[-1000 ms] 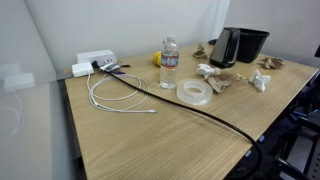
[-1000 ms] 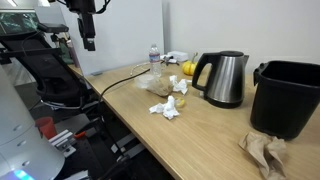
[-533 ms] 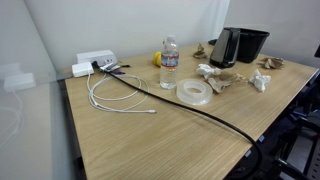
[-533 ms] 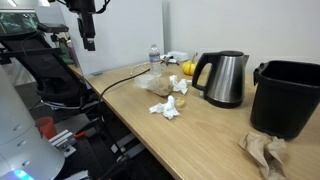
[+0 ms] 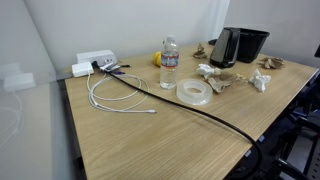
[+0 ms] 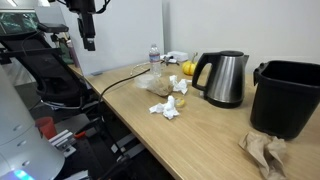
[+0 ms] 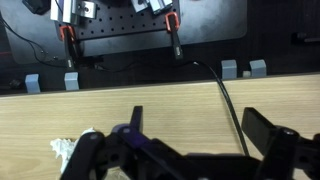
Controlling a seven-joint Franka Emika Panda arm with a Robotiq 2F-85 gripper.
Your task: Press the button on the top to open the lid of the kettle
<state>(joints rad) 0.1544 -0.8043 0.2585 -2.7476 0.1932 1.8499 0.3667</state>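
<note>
The Robotiq gripper hangs high over one end of the light wooden table. In the wrist view its dark fingers are spread apart and hold nothing. The dark grey tapered kettle stands upright well apart from it, far along the table and lower, and does not show in the wrist view. Its round black lid is closed and faces up, so the press will probably need a long traverse and then a descent from above. The kettle's side handle points toward the gripper's end. Near it stands a black rectangular tub. Crumpled white tissue and a clear water bottle lie between kettle and gripper.
</note>
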